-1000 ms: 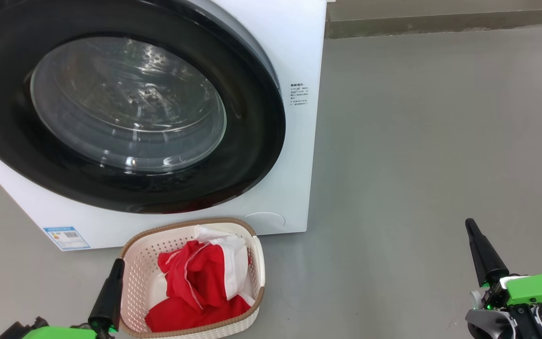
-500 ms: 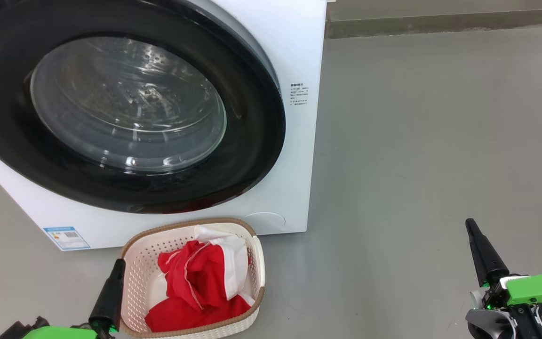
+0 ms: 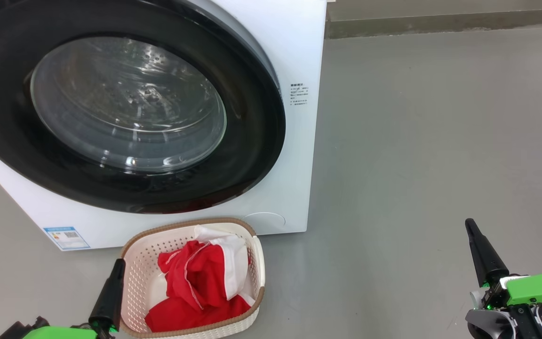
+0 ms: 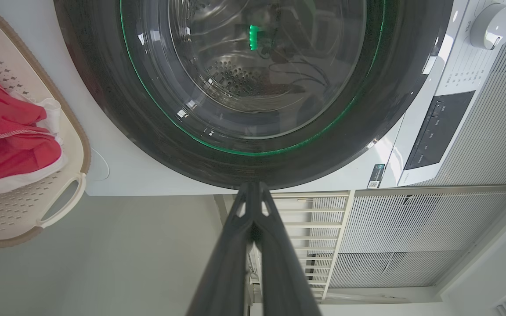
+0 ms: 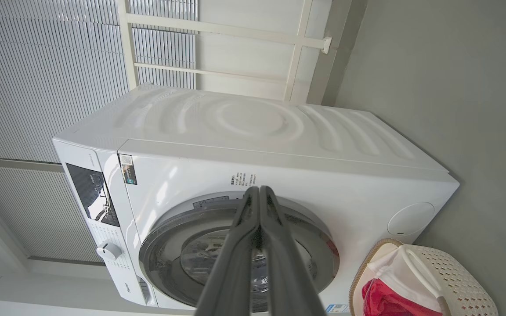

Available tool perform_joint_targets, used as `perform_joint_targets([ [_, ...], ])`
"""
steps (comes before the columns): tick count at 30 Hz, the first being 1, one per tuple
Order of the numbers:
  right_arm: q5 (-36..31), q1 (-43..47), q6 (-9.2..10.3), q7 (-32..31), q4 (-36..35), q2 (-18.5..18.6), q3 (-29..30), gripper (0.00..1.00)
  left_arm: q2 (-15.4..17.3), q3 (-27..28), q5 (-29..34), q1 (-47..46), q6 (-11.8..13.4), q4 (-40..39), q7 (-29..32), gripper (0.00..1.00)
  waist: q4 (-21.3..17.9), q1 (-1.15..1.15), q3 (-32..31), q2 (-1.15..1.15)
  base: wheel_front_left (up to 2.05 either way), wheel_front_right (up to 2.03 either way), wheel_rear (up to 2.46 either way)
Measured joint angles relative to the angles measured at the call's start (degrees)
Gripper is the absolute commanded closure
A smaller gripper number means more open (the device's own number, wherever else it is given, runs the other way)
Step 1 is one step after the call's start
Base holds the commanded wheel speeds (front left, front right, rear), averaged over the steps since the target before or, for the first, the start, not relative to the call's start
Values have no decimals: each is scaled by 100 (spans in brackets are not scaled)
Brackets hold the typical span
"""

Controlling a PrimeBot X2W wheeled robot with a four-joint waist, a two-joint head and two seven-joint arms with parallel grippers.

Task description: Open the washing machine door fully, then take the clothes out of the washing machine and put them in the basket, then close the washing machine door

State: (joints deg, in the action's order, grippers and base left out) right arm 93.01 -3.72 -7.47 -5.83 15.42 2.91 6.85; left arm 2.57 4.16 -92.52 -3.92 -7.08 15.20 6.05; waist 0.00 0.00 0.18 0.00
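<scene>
The white washing machine [image 3: 294, 42] stands ahead with its black-rimmed door [image 3: 252, 141] closed flat against the front; through the glass the steel drum shows. On the floor in front sits the cream basket [image 3: 258, 256] holding the red and white clothes [image 3: 200, 282]. My left gripper [image 3: 119, 262] is shut and empty at the basket's left rim, low in the head view. My right gripper [image 3: 468, 222] is shut and empty over bare floor, well to the right. In the left wrist view the door [image 4: 103, 87], basket [image 4: 66, 199] and clothes [image 4: 7, 136] show; the right wrist view has the machine [image 5: 257, 131] and basket [image 5: 459, 281].
Grey floor [image 3: 417, 141] stretches to the right of the machine up to a low wall base [image 3: 440, 21]. Slatted panels and a white railing [image 5: 218, 39] stand behind the machine. A control panel with a knob [image 4: 492, 19] sits on the machine's front.
</scene>
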Motion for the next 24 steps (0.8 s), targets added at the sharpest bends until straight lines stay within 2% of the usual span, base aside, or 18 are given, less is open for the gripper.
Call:
perform_joint_targets([
  [24,-9,0,0,-9,0,-11,12,100,-4,10,0,0,0,0,0,100,0,0,0,0,0,0,0],
])
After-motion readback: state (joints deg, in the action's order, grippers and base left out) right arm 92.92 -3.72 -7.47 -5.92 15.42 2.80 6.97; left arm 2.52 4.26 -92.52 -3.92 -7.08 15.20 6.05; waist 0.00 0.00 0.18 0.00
